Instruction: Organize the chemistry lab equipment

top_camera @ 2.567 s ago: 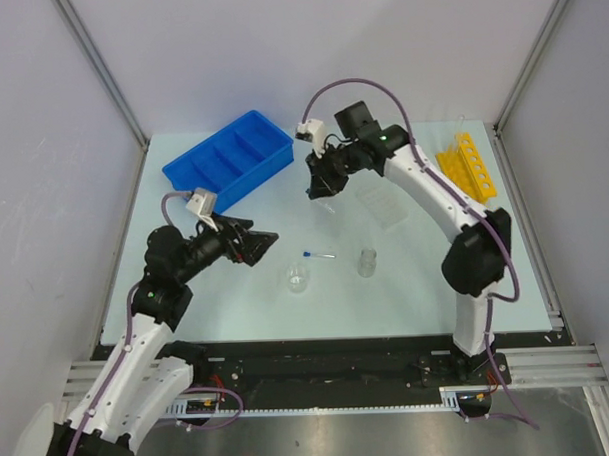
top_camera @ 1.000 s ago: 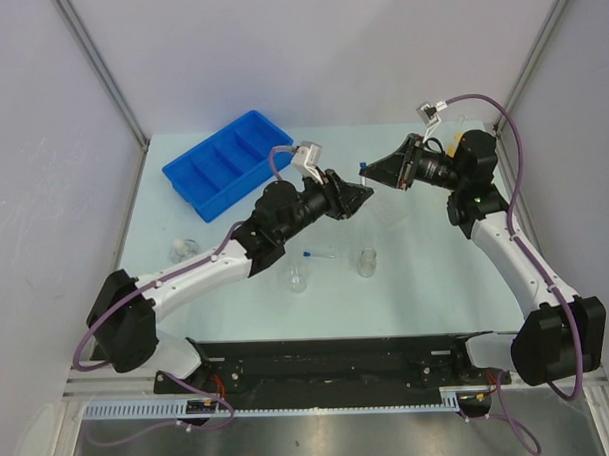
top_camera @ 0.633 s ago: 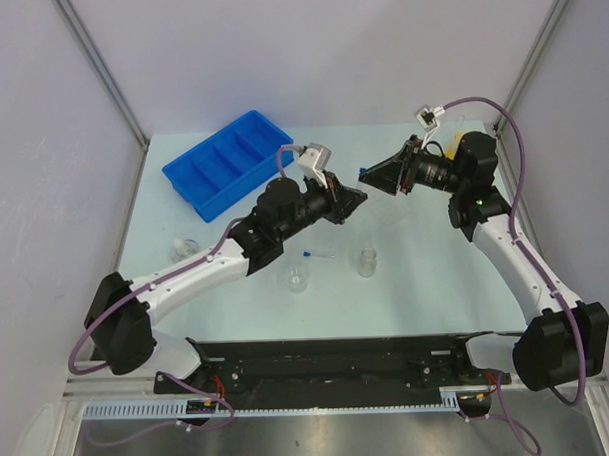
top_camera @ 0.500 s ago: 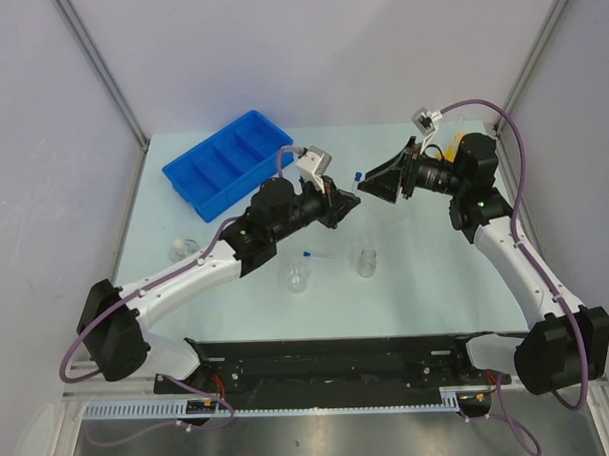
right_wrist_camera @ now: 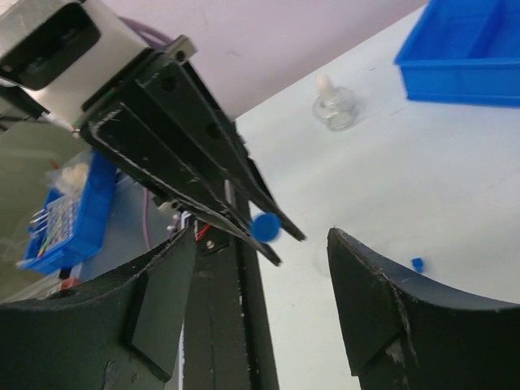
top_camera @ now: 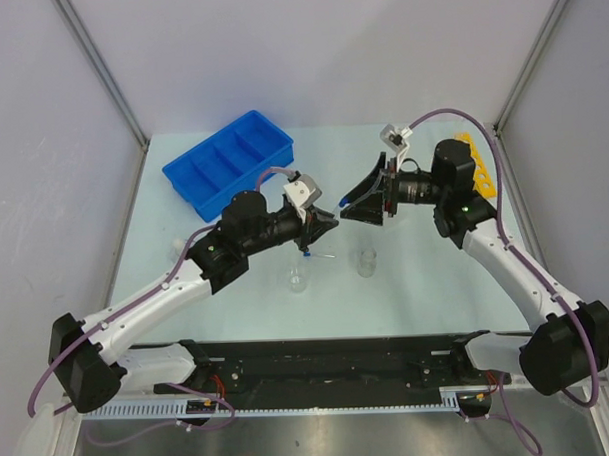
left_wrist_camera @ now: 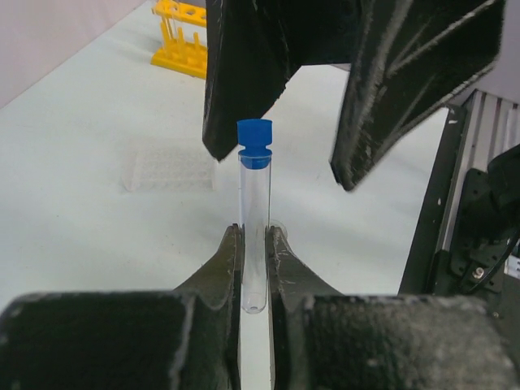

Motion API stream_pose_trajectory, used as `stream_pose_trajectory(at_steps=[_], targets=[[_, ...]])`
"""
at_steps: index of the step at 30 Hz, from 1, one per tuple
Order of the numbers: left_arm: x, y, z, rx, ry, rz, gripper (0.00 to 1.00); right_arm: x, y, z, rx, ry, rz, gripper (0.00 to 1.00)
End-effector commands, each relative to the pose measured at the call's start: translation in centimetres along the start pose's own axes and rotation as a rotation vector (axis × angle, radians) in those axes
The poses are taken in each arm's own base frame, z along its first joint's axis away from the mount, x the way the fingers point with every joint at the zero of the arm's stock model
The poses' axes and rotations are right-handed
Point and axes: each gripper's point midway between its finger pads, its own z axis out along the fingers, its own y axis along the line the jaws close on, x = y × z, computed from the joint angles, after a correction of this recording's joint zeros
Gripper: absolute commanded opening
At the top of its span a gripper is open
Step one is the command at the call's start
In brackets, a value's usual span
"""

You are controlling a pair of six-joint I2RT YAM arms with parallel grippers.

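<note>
A thin clear tube (left_wrist_camera: 254, 219) with a blue cap (left_wrist_camera: 254, 145) lies roughly level between the fingers of my left gripper (left_wrist_camera: 253, 244), which is shut on its uncapped end. My right gripper (right_wrist_camera: 260, 284) is open. Its two fingers (left_wrist_camera: 244, 73) flank the cap without touching it. Over the table's middle the left gripper (top_camera: 327, 220) and the right gripper (top_camera: 352, 206) meet tip to tip. A second blue-capped tube (top_camera: 315, 255) lies on the table below them. Nearer the front stand the small beaker (top_camera: 297, 279) and the vial (top_camera: 366, 261).
The blue divided tray (top_camera: 227, 161) sits at the back left. The yellow holed rack (left_wrist_camera: 183, 41) stands at the back right, mostly behind the right arm in the top view. A clear plate (left_wrist_camera: 171, 169) lies flat. A small stoppered flask (right_wrist_camera: 335, 106) stands near the tray.
The right gripper, which held the capped tube, has opened and let it go. The left gripper has shut on it. Both grippers have shifted left and nearer.
</note>
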Motion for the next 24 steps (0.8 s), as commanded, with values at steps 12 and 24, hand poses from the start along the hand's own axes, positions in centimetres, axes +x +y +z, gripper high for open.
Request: stream_pose_trajectory(at_steps=[12,24], targets=[[0.6,-1.0,-0.6,0.082,0.019,0.104,0.03,2.0,1.5,2.3,-0.102,0.069,0.025,0.43],[0.6,-0.8,-0.7,0.059,0.014,0.079,0.08,2.0,0.4,2.2,-0.054,0.062,-0.012,0.11]])
